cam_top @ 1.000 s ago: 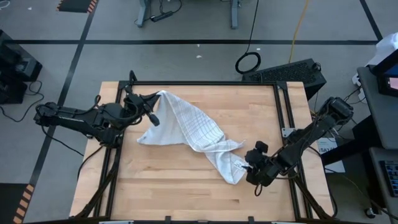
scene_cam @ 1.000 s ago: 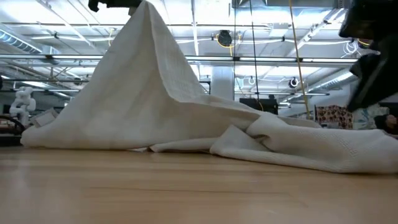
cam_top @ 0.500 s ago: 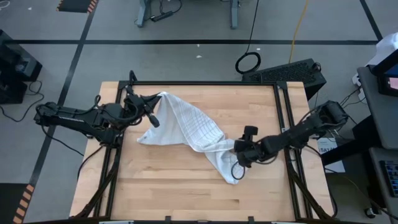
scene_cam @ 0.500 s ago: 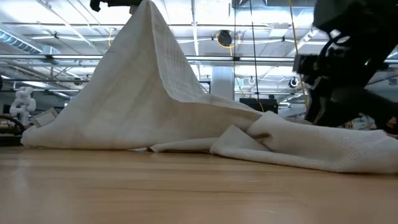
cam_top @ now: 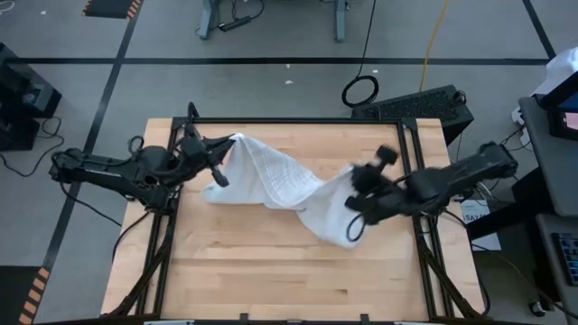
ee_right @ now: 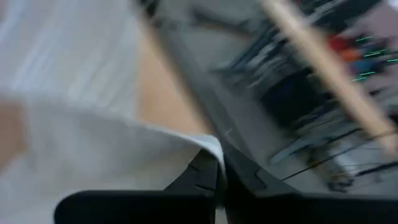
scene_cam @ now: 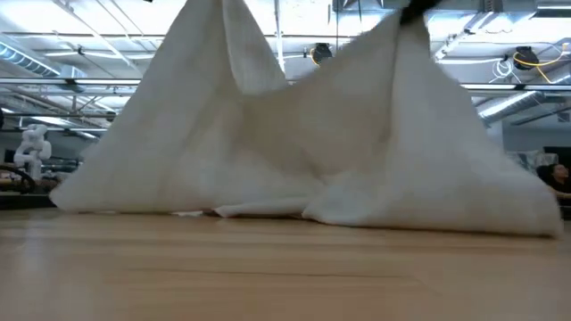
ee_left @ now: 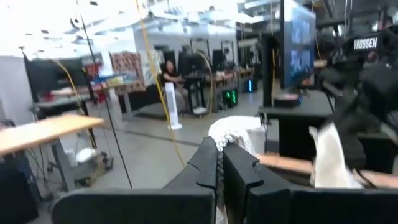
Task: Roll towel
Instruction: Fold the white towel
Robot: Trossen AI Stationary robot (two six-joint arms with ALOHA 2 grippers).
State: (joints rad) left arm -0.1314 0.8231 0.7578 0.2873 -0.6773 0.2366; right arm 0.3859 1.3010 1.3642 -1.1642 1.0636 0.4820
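Moved since the earlier frame: right tool swung from the 4 o'clock edge of the cloth up toward 3 o'clock and lifted, fingers gone from spread to pressed together, pinching a corner of the towel and hauling it off the wood. Raised now into a second peak beside the first in the low view, with folds sagging between the two and the bottom hem resting on the tabletop.

Nearest, at 6 o'clock: bare wood, nothing on it. Toward the centre: towel draped in a band from about 10 o'clock across to 3 o'clock, lower fold trailing down toward 5 o'clock and touching the tabletop. At 3 o'clock: right tool above the cloth's right end, arm reaching in from the right edge; white fabric caught between dark fingertips in the right wrist view. At 10 o'clock: left tool held high, fingers pressed together on the towel's other corner, white cloth bunched just past the tips. Farther off, beyond the tabletop: grey floor, a coiled cable at 12 o'clock.
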